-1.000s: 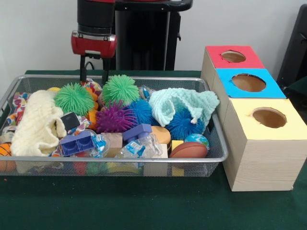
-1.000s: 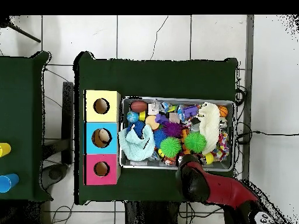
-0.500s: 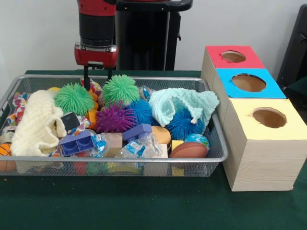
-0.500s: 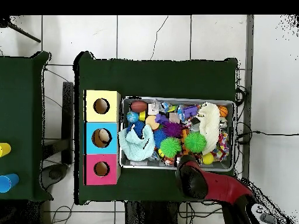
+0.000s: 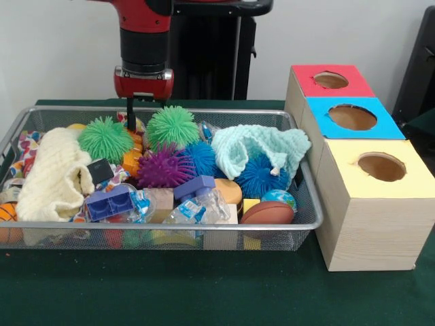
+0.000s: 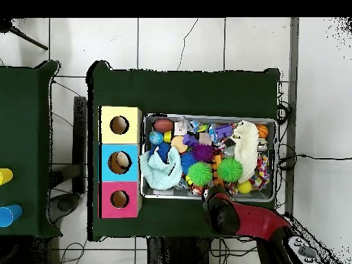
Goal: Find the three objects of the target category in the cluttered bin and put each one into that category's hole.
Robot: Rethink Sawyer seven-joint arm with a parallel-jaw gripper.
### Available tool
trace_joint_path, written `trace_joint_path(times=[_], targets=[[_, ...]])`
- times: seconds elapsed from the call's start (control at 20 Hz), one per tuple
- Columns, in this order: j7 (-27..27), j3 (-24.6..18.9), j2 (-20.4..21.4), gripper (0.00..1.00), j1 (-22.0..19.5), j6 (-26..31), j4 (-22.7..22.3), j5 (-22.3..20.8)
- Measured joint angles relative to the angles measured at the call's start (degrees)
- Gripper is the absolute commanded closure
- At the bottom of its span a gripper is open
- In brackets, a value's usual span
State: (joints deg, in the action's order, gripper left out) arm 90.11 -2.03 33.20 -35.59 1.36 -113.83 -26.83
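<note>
The wire-mesh bin [image 5: 170, 228] is full of toys. A polka-dot cloth piece [image 5: 28, 144] lies at its far left end; in the overhead view it shows at the right end [image 6: 262, 173]. Another dotted patch [image 5: 138, 125] peeks out between the two green spiky balls. My gripper [image 5: 143, 113] hangs open and empty over the bin's far side, just above that patch. One finger [image 5: 130, 113] shows; the other is behind a green ball. The yellow-topped box's round hole [image 5: 382, 166] is at the right, near the front, and also shows in the overhead view [image 6: 119, 125].
Two green spiky balls [image 5: 105, 139] [image 5: 171, 126], a purple one [image 5: 163, 167] and blue ones fill the middle. A cream waffle cloth [image 5: 53, 178] lies left, a mint knitted cloth [image 5: 262, 147] right. Blue-topped [image 5: 351, 117] and red-topped [image 5: 331, 80] boxes stand behind the yellow one. The red arm [image 6: 249, 221] covers the bin's far edge in the overhead view.
The gripper has moved down and to the right in the front view, closer over the bin's far side between the green balls. Nothing in the bin has moved.
</note>
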Motion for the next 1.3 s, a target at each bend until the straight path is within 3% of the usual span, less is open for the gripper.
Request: trace_joint_path(times=[0.9,1.3], targets=[[0.0,3.61,0.86,0.0,0.98,0.73,0.13,-1.54],[0.0,5.95,-1.94,0.0,1.84,0.12,1.36,-2.08]])
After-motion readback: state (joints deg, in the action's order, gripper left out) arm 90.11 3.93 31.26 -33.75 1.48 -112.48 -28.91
